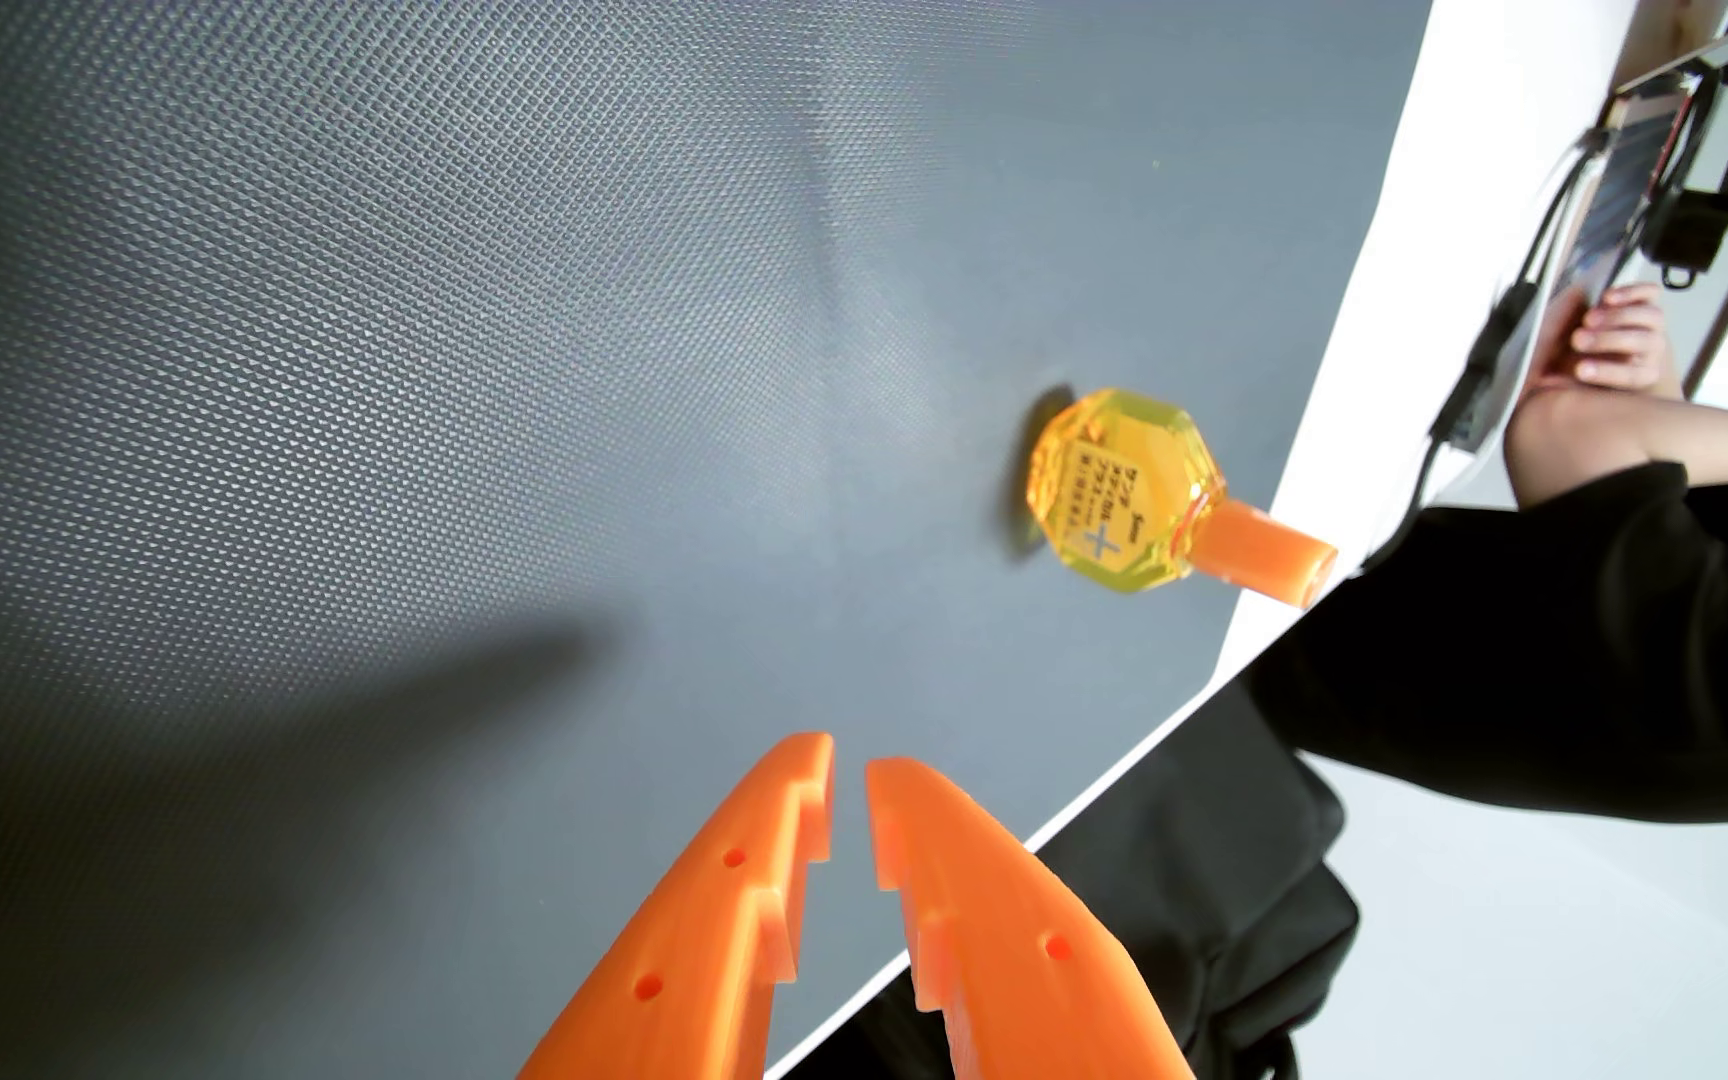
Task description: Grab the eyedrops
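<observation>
The eyedrops [1125, 493] are a small faceted yellow bottle with an orange cap [1265, 550] and a printed label. It stands on the dark grey textured mat [424, 363] near the mat's right edge, seen tilted with its cap pointing right. My gripper [849, 753] comes in from the bottom edge with two orange stepped fingers [725, 914]. It hovers over the mat, well below and left of the bottle, touching nothing. Its jaws stand open by only a narrow gap, with nothing between them.
The mat lies on a white table [1359, 363] whose edge runs diagonally at the right. A person in black [1566, 644] sits past that edge, a hand [1618, 343] near cables and a dark device [1691, 208]. A black bag [1203, 883] sits below the table edge.
</observation>
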